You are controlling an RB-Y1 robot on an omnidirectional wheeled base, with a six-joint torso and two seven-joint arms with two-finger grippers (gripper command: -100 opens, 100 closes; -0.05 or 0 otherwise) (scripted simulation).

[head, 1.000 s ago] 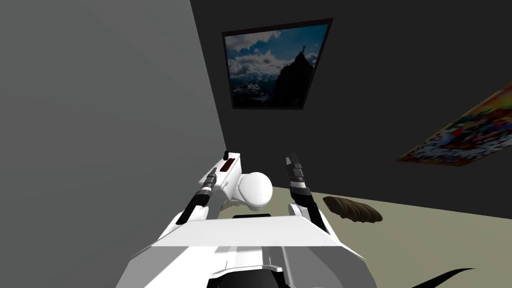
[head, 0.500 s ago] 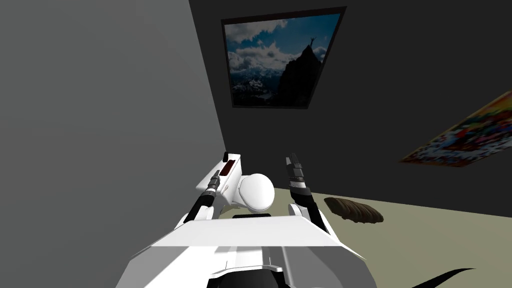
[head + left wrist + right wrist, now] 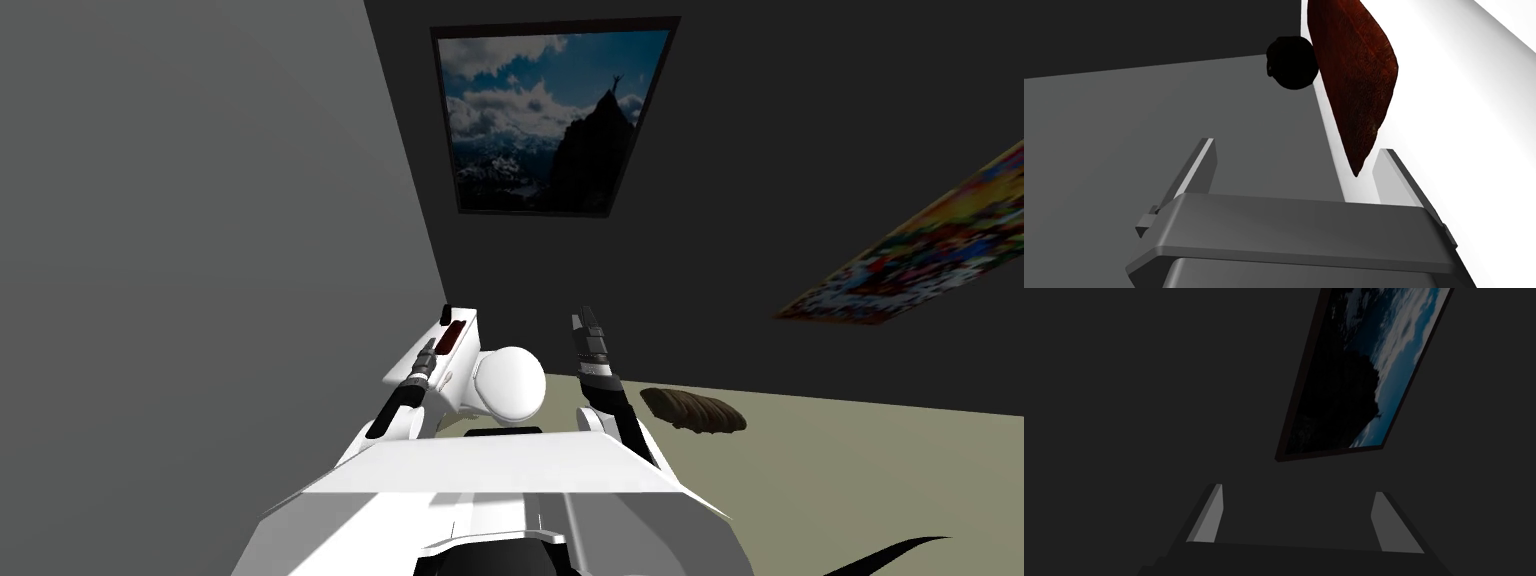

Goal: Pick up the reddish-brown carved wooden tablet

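The left arm reaches forward, just left of the head view's middle. Its pincer [image 3: 428,352] [image 3: 1296,147] is spread, one blade close beside the tablet's near tip. The tablet [image 3: 453,337] [image 3: 1356,75] lies on the white tank [image 3: 471,333] [image 3: 1449,100], its long axis running away from the pincer toward a round black knob [image 3: 1291,62]. It is reddish-brown and finely carved, tapering to a point. The right arm stands raised right of centre, its pincer [image 3: 583,322] [image 3: 1296,488] spread.

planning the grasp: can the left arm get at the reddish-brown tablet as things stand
Probably yes: the left gripper is open, the tablet lies just ahead, its corner by one finger, nothing between them.
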